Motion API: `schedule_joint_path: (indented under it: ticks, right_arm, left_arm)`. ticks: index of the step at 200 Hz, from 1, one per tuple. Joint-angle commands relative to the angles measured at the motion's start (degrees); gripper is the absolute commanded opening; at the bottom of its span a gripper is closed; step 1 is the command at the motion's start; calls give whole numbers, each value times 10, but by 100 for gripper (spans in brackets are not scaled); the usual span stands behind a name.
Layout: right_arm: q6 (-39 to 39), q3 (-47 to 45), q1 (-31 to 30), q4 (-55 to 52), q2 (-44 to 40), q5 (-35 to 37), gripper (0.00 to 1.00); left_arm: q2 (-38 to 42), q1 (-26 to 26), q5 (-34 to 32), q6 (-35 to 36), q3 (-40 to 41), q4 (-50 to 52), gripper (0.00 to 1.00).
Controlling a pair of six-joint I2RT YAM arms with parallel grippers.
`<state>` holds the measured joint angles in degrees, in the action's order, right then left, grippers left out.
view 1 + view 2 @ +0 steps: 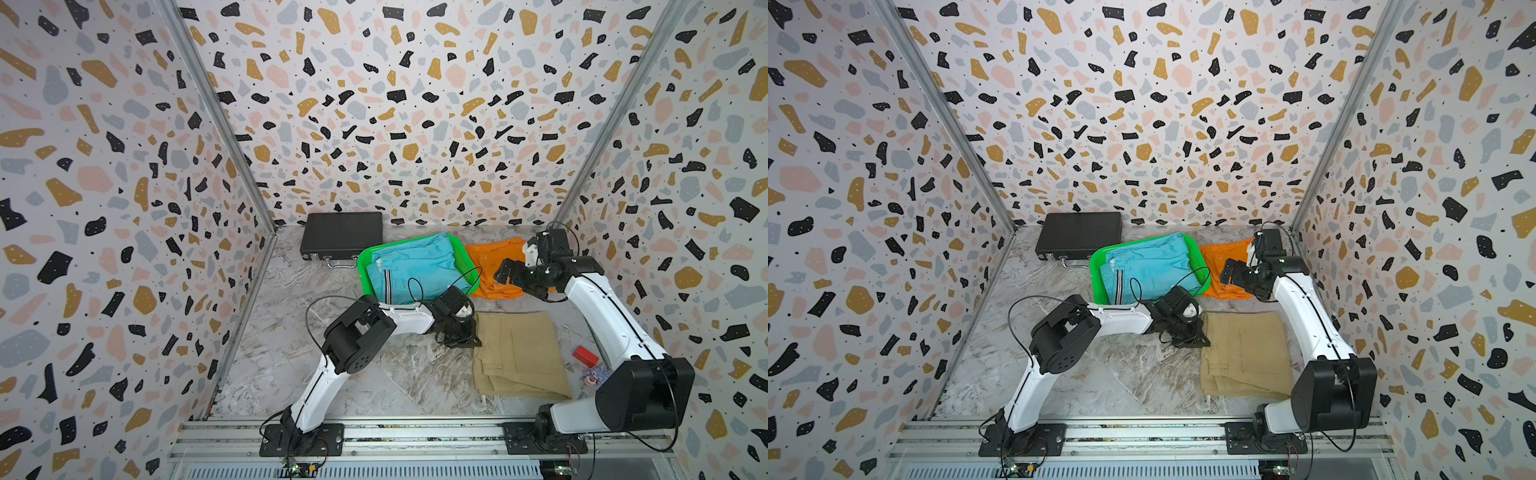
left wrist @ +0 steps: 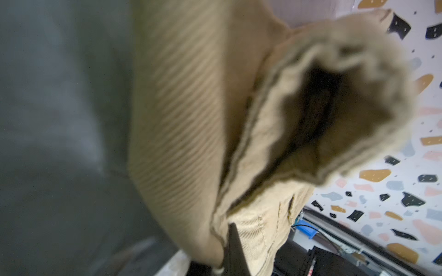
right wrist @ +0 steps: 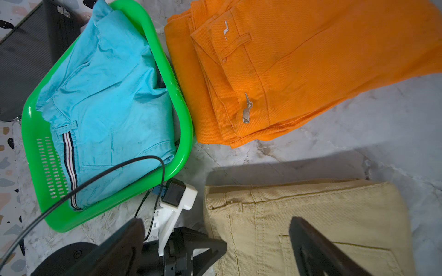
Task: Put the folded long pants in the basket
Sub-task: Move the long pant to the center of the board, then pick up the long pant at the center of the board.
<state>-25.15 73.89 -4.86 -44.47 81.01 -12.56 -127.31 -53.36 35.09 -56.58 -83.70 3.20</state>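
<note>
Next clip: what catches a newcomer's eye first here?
The bright green basket sits mid-table with teal pants in it, and orange pants lie just beside it. Nearer the front, the left gripper is shut on the edge of the khaki pants, while the right gripper hangs open by the orange pair.

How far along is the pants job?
Done: the teal pants lie in the basket. In hand: the left end effector is shut on the khaki pants at their edge, not yet lifted. Left: the khaki and orange pants, both outside; the right end effector hangs open near the orange ones.
</note>
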Motion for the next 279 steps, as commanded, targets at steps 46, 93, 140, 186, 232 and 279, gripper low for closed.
schedule_joint_path:
  ticks: [46, 93, 140, 186, 232, 279]
  right_arm:
    - [-10, 6, 2, -15, -27, -8, 100]
    - [-57, -113, 2, -5, -77, -110, 100]
    - [-149, -326, -2, 104, -140, -215, 99]
    - [-154, -392, -8, 116, -106, -225, 96]
    - [-157, -402, -38, 167, -30, -230, 88]
    - [-141, -401, -52, 158, -39, -181, 27]
  left_arm:
    - [216, 35, -46, 119, 164, 175, 0]
    - [331, 123, -53, 180, 265, 212, 0]
    - [303, 133, -37, 211, 274, 228, 0]
    - [312, 137, -59, 198, 292, 228, 0]
    - [299, 141, -53, 199, 289, 228, 0]
    - [296, 141, -52, 200, 286, 228, 0]
